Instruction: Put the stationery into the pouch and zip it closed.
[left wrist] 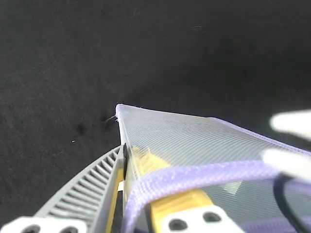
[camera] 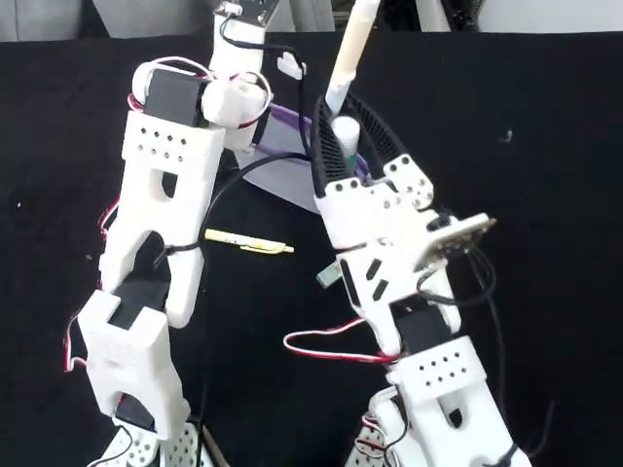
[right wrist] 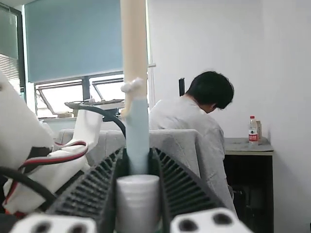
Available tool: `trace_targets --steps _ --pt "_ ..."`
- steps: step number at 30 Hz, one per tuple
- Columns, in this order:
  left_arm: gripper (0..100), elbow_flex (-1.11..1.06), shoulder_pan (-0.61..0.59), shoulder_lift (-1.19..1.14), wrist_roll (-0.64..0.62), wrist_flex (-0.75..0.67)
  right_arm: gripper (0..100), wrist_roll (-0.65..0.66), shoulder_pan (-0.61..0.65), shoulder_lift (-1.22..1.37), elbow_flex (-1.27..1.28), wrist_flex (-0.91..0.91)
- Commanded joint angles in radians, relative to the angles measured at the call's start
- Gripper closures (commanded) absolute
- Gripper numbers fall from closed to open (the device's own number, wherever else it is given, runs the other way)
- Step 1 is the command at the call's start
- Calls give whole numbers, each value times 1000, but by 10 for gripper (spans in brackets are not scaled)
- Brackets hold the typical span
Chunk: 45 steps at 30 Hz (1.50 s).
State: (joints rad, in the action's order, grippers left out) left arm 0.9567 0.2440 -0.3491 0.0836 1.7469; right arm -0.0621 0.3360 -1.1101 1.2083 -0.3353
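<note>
Clear mesh pouch with a purple edge [camera: 282, 170] sits far back on the black table [camera: 545, 195] in the high view. The white left arm [camera: 161, 195] hides part of the pouch. Just beside the pouch is the right gripper [camera: 343, 122] on the white right arm [camera: 428, 370]. Its black fingers are squeezed onto a glue stick with a white end and a green label. A long cream and light blue rod points up and away from the table. A thin yellow pen [camera: 248, 242] lies flat on the table between the two arms, near the pouch but not touching it.

In the left wrist view, the left gripper [left wrist: 124, 155] is pinched tight on one side of the pouch [left wrist: 194, 141]. A grey ribbed finger [left wrist: 92, 187] is on the outside. A yellow finger [left wrist: 184, 204] shows through the clear mesh. The purple edge runs over the yellow finger. The held side is lifted, and one corner of the pouch sticks out over the black table [left wrist: 97, 58].

In the right wrist view, the right gripper [right wrist: 138, 158] grips the glue stick [right wrist: 133, 73] between two black ribbed fingers [right wrist: 97, 184]. The long rod stands straight up behind the glue stick. Its light blue part is low, between the fingers, and the cream part is above.
</note>
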Motion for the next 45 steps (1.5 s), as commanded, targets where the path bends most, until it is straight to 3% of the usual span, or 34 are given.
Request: trace_targets --steps 1,15,22,45 --pt "972 4 1 -11 6 3 987 -3 12 39 -4 -26" --pt "972 1 -1 -12 6 5 972 -2 12 282 61 -215" --pt "972 4 4 -15 3 3 763 3 12 306 51 -216" --pt "972 4 -8 -15 6 3 759 5 9 245 42 -209"
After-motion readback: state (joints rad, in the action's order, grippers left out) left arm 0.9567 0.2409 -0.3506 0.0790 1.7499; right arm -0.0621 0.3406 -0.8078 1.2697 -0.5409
